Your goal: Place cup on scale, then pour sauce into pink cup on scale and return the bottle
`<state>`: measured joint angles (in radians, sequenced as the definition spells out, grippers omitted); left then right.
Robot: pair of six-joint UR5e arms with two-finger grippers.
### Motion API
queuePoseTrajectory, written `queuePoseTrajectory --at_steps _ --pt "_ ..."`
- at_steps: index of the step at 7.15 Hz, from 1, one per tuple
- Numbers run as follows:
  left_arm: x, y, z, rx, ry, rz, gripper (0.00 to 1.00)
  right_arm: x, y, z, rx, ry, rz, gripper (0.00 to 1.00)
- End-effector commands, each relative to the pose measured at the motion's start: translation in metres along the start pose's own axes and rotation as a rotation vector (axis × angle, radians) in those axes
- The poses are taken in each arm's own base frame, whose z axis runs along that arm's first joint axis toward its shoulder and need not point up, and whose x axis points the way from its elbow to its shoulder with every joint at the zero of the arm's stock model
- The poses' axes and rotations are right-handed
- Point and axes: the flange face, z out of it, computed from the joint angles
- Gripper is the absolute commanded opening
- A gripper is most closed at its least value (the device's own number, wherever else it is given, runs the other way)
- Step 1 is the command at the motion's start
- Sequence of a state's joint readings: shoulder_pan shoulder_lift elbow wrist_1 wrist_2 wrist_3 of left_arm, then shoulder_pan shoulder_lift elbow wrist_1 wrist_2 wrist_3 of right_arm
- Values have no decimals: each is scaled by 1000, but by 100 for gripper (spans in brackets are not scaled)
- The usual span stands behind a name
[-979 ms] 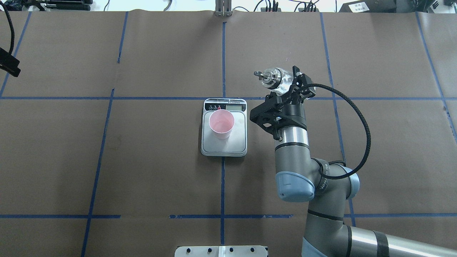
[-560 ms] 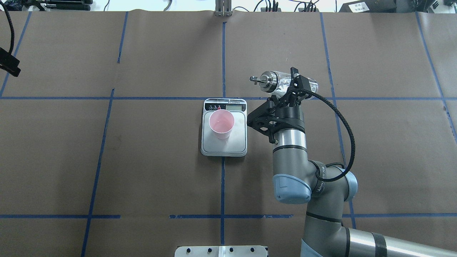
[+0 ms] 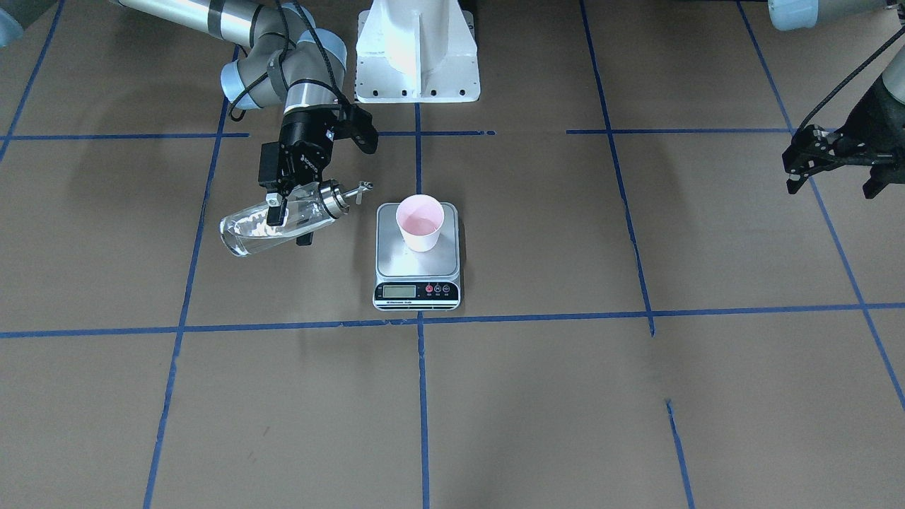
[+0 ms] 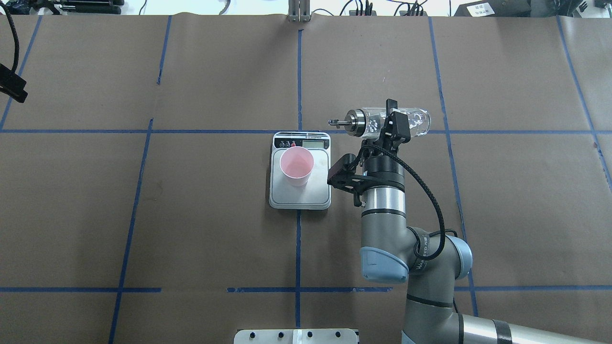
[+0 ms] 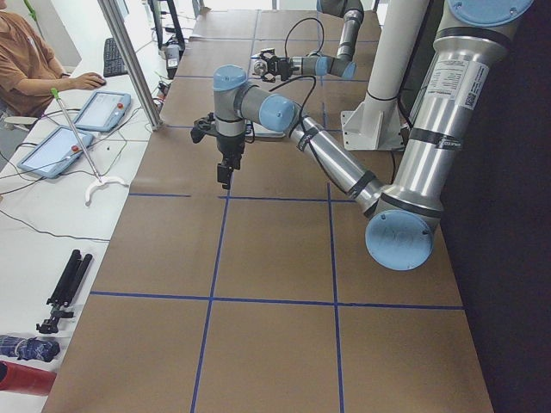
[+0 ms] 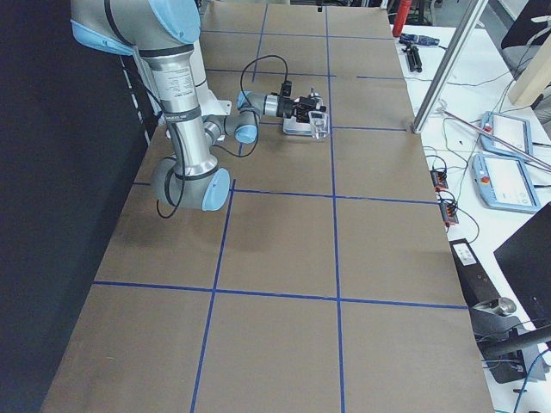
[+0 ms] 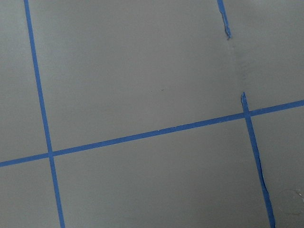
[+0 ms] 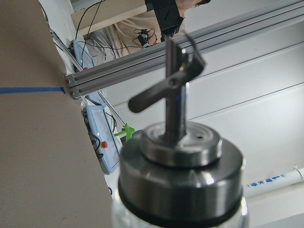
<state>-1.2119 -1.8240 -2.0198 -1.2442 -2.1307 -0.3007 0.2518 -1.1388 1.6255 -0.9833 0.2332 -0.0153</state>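
Note:
The pale pink cup (image 4: 296, 165) (image 3: 420, 220) stands upright on the steel scale (image 4: 315, 191) (image 3: 396, 265). My right gripper (image 4: 393, 122) (image 3: 288, 215) is shut on the clear glass bottle (image 4: 412, 122) (image 3: 244, 235), which lies nearly level in the air. Its silver spout (image 4: 337, 123) (image 3: 359, 189) points at the scale and stops short of the cup, off the scale's display-side corner. Clear sauce glints inside the glass. The bottle's metal top (image 8: 180, 161) fills the right wrist view. My left gripper (image 3: 831, 185) hangs open and empty far off to the side.
Brown paper with blue tape lines (image 4: 298, 71) covers the table. The robot's white base (image 3: 417, 49) stands behind the scale. Beyond the far table edge are tablets (image 6: 516, 181) and a seated person (image 5: 34, 60). The left wrist view shows only bare paper (image 7: 142, 85).
My right wrist has turned and shifted towards the scale, tipping the bottle from an angled pose to nearly level, spout closer to the scale. Cup, scale and left arm have not moved.

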Motion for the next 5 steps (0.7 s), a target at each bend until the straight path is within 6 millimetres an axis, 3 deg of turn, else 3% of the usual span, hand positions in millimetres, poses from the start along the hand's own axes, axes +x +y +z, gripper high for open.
queuePoseTrajectory --at_steps 1,5 --pt "-4 4 4 -7 -2 -3 100 -11 2 -3 0 20 -53 0" --pt "-4 3 6 -12 -3 -3 100 -13 1 -5 -1 31 -119 0"
